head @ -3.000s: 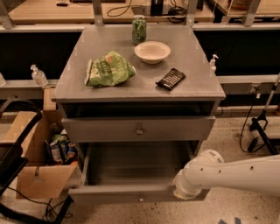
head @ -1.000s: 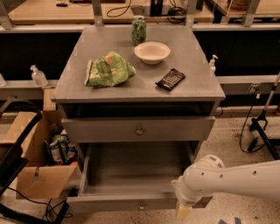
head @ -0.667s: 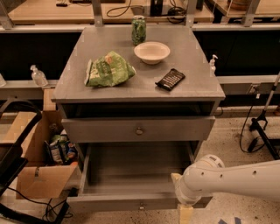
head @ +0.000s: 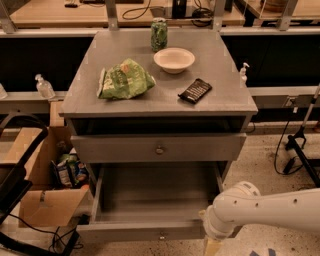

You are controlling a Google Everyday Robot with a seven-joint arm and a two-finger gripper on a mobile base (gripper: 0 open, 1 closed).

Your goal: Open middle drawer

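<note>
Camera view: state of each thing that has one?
Grey wooden top drawer with round knob: shut.
Grey wooden middle drawer: pulled out, empty.
Green can: upright.
White bowl: upright, empty.
Green crumpled bag: lying flat.
Black flat packet: lying flat.
End effector: low, beside middle drawer's right front corner, clear of the top drawer.

A box (head: 45, 205) is sitting on speckled floor (head: 260, 155) left of the grey cabinet (head: 150, 102), wooden benches (head: 60, 15) running behind. The pincer (head: 212, 247) is hanging low, front right.
</note>
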